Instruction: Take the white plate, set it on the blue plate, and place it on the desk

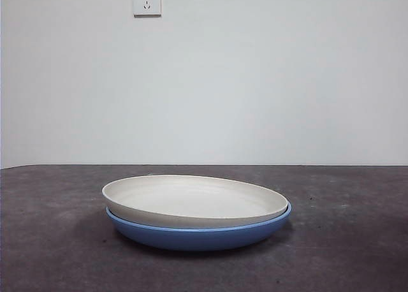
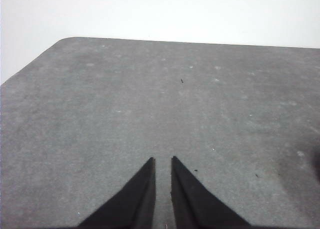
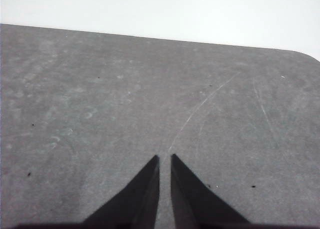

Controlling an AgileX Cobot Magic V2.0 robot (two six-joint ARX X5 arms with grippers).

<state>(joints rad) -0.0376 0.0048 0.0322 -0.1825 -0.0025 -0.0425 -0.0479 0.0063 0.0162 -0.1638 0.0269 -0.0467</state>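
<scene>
**Plates Stacked on Desk; Both Grippers Clear**

On the broad, rough, speckled dark grey-brown desk (image 1: 51, 254), the wide shallow glossy blue round plate (image 1: 197, 236) is sitting flat, near the middle of the front view. The wide shallow matte cream-white round plate (image 1: 191, 199) is resting inside it, touching the blue rim. The white plate is lying slightly tilted and shifted to one side, so that it is overhanging the blue rim at the left of the front view, while a narrow band of blue rim is showing at the right. Faint concentric rings are showing inside the white plate.

A white wall socket (image 1: 146, 0) is sitting on the pale wall behind the desk.

Neither arm is appearing in the front view.

The left gripper (image 2: 163, 161) is hovering over bare desk surface. Its two black jaws are standing almost closed, with only a narrow slit between the tips, and are gripping nothing. Ahead of the jaws, only the speckled tabletop and its rounded far corner are showing; neither plate is in that view.

The right gripper (image 3: 165, 159) is hovering likewise over bare desk. Its jaws are also nearly together, parted by a thin gap, and are holding nothing. Ahead of these jaws, faint pale scratches are crossing the tabletop; neither plate is in that view.
</scene>
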